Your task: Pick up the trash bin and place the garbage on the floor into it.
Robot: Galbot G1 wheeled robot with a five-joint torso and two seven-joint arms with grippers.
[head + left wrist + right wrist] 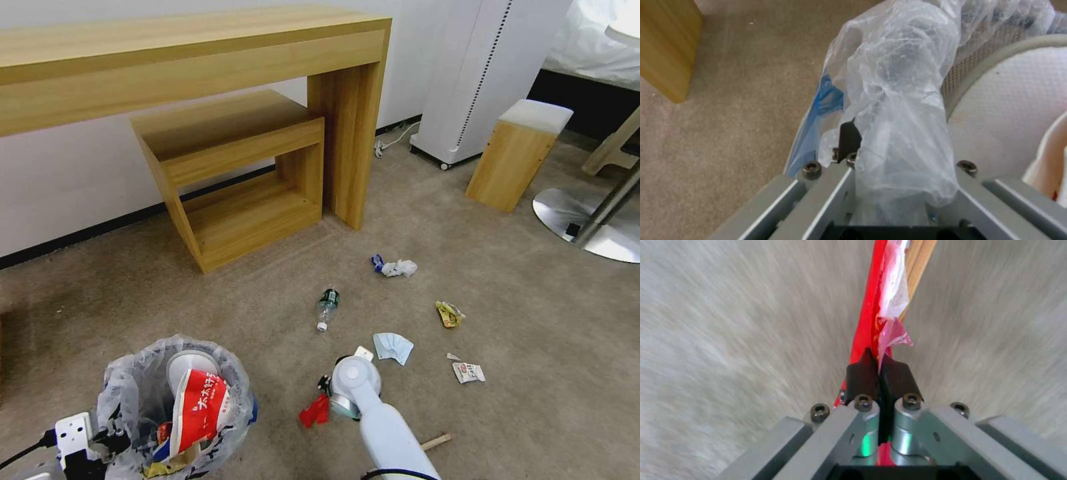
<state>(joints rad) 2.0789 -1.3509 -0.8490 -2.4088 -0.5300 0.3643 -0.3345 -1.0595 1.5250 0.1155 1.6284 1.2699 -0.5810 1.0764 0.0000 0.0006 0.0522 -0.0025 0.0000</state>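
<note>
Left claw (889, 156) clamped on bagged rim of trash bin (133, 393), low at robot's left w/ slipper (190, 365) & paper bowl (199, 408) inside. Right claw (879, 375) pinched on red wrapper (871, 306) (wooden sticks alongside) above floor (533, 320); bottle (327, 307), mask (392, 347) lie ahead.

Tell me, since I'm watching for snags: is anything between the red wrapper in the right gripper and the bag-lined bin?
Nothing visible: the right gripper, shut on the crinkled red wrapper, hangs beside the bag-lined trash bin, bare beige carpet between.
</note>
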